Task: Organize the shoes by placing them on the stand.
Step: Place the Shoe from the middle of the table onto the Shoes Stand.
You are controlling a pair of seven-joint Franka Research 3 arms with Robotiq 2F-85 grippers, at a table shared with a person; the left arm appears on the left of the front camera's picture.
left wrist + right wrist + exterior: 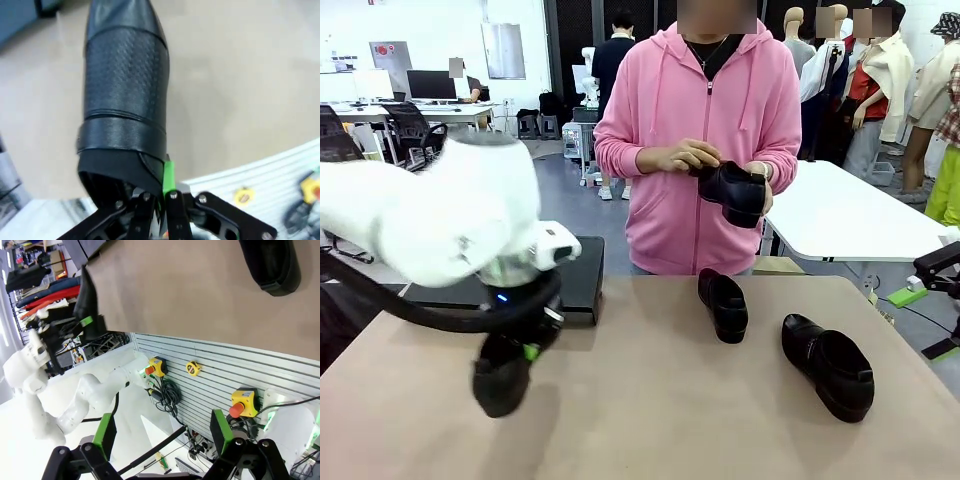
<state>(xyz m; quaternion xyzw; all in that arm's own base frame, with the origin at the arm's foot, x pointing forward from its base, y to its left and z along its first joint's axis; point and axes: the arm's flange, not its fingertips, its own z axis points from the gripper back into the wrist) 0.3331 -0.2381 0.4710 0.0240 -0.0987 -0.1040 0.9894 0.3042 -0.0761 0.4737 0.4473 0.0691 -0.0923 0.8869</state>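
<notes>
Gripping shoe point(125, 85) at heel rim, left tool point(164, 176) clamped; toe points away from tool; right tool point(161, 425) wide, empty.

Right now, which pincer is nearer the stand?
Left. The left pincer, shut on a shoe, is near the stand's front edge; the right pincer sits open far to the right.

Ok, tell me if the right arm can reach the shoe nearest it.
Probably yes: the right gripper is open and empty, and only bare table lies between it and that shoe.
</notes>
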